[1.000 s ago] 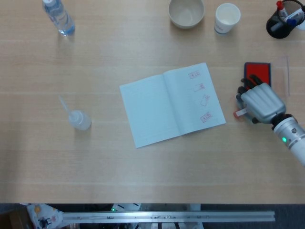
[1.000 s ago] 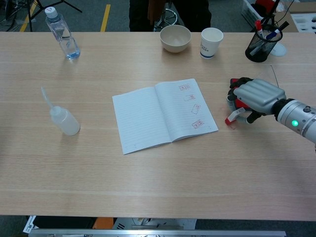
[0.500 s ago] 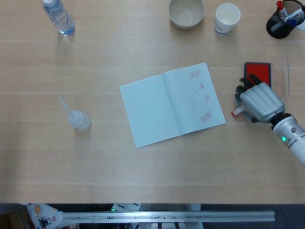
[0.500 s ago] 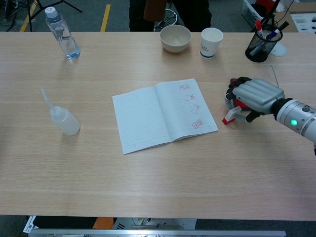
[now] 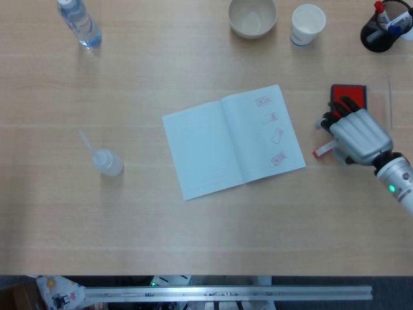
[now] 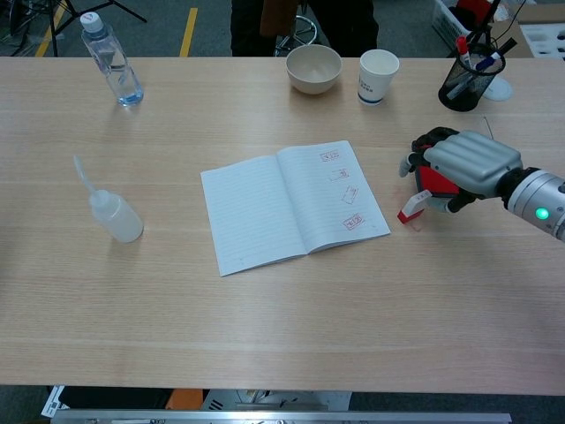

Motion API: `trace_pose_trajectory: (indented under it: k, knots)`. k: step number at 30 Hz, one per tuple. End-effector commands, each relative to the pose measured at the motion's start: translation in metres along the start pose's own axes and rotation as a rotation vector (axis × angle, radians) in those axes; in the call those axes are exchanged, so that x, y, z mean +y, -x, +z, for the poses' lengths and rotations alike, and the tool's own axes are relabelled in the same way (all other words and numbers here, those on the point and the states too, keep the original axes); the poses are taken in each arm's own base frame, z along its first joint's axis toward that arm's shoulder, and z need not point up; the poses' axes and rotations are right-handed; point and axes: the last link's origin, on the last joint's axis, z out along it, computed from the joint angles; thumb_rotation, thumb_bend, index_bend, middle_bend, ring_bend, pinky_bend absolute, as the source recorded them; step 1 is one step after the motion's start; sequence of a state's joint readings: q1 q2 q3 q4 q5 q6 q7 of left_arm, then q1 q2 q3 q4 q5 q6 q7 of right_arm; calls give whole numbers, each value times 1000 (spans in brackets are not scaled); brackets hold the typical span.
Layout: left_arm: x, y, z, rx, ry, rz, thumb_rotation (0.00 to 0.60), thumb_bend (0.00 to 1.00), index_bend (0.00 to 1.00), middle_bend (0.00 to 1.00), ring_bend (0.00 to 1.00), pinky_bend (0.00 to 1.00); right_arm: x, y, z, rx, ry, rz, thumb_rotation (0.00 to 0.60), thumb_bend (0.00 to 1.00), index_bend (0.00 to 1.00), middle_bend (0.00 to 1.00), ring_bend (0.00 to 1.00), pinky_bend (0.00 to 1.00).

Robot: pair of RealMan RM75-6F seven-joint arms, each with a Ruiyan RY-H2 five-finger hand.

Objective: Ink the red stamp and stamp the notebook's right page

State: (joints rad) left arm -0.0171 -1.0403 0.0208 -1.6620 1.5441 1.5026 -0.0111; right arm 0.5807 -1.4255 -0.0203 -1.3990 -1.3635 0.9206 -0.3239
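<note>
The open notebook (image 5: 232, 141) (image 6: 291, 205) lies mid-table, and its right page carries several red stamp marks. Right of it the red-and-white stamp (image 5: 322, 150) (image 6: 411, 208) lies slanted on the table, one end reaching under my right hand (image 5: 358, 134) (image 6: 466, 163). Whether the hand holds the stamp I cannot tell. The hand's dark fingers stretch over the red ink pad (image 5: 349, 98) (image 6: 433, 181), hiding most of it. My left hand is in neither view.
A squeeze bottle (image 5: 106, 161) stands at the left and a water bottle (image 5: 79, 22) at the far left. Along the far edge are a bowl (image 5: 252, 16), a paper cup (image 5: 308, 24) and a black pen holder (image 5: 381, 29).
My right hand has shifted a little right and away, its fingers reaching further over the ink pad. The stamp turned slightly and stayed about where it was.
</note>
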Motion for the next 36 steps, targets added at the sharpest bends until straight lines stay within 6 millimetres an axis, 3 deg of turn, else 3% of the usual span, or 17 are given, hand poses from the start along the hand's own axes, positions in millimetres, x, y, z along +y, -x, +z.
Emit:
trace_pose_trajectory:
  k: [1,7,13,25,30,36]
  knots:
    - [0,-1,1,5,-1,-1,600,340,163,123,105,86,4,-14,-10,42,5,12,600,302,304,311,112,84]
    - [1,-2,6,27,0,-6,600,340,163,123,105,87,17,-37,-40,136,52,24,600,303,304,319,117,84]
    - [2,-3,12,44,5,-12,600,340,163,124,106,86,43,-53,-79,220,186,14,600,327,342,360,160,117]
    - [12,-3,20,81,38,-23,600,340,163,124,106,86,79,-57,-148,321,413,28,600,340,417,376,174,160]
    - [17,-4,19,104,51,-29,600,340,163,124,106,87,83,-57,-165,350,451,38,600,340,423,380,174,160]
    - [17,-3,18,106,43,-32,600,340,163,124,106,86,82,-59,-170,365,454,44,600,339,423,380,174,160]
